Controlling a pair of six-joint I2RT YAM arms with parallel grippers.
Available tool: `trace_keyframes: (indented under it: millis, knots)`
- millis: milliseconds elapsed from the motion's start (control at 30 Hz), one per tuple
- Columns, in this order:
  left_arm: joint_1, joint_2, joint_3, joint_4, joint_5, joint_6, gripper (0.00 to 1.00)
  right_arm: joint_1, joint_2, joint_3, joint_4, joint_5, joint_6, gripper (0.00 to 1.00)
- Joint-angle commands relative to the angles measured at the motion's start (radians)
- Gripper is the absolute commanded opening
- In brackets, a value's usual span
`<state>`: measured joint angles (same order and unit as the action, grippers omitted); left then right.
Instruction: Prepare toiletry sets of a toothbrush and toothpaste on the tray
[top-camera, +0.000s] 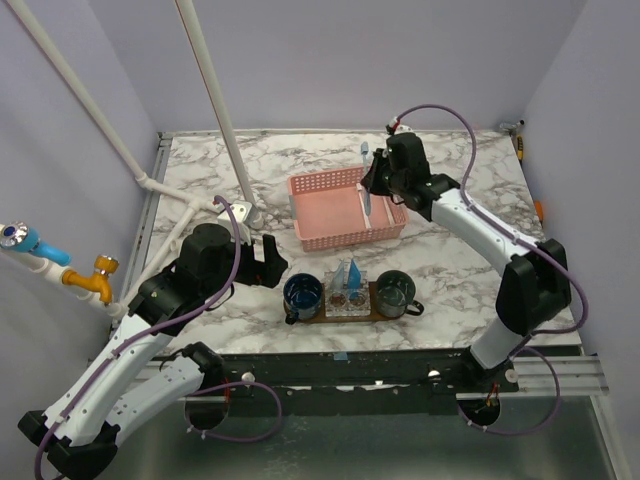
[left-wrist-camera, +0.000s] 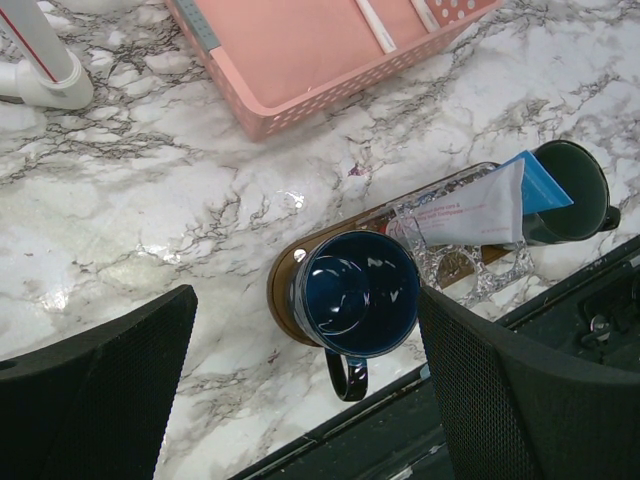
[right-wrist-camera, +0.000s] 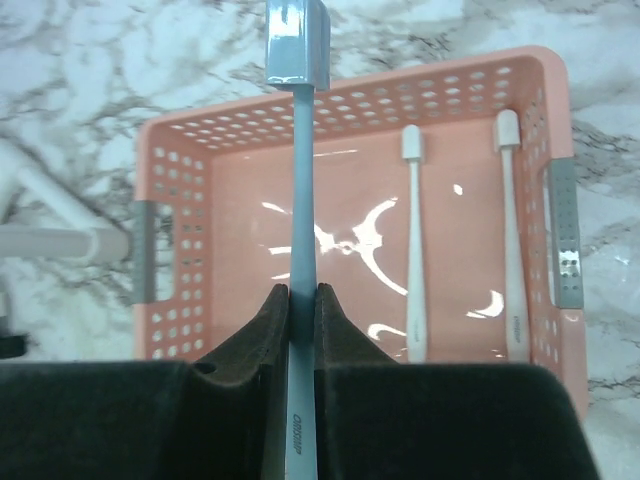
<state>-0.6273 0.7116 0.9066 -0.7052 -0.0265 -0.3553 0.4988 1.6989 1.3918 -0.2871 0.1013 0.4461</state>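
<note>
Left tool (top-camera: 272, 262) spread wide, nothing in it, hovering over the marble bench (top-camera: 200, 190) just left of the tray (top-camera: 322, 317). Pink basket (top-camera: 340, 236) sits behind, with right tool (right-wrist-camera: 302, 295) above it, pinching a blue-grey toothbrush (right-wrist-camera: 302, 180); two white toothbrushes (right-wrist-camera: 413, 250) lie inside. Tray carries two dark cups (top-camera: 302, 295) at its ends - toothpaste tube (top-camera: 354, 272) stands in a clear glass (top-camera: 345, 298) between them

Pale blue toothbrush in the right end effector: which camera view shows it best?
Right wrist. The slim pale blue plastic toothbrush runs up the frame, clamped in the right end effector over the pink perforated plastic basket. Top external shows it small and thin, over that basket; left wrist misses it.
</note>
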Motion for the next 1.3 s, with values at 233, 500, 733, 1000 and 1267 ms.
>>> trace_keyframes:
  millis: [233,500,733,1000,1267]
  knots:
    - [0.006,-0.040,0.002,0.057,0.164,-0.008,0.91,0.078,-0.342,-0.251,0.325,-0.186,0.130,0.01]
    - [0.006,-0.050,0.039,0.106,0.332,-0.072,0.91,0.231,-0.495,-0.398,0.493,-0.120,0.269,0.01]
    - [0.006,-0.073,0.022,0.181,0.425,-0.148,0.91,0.307,-0.546,-0.484,0.605,-0.120,0.380,0.01]
    - [0.006,-0.076,0.004,0.271,0.538,-0.241,0.91,0.359,-0.574,-0.564,0.774,-0.158,0.481,0.01]
    - [0.006,-0.077,0.004,0.334,0.611,-0.298,0.91,0.461,-0.552,-0.558,0.864,-0.182,0.505,0.01]
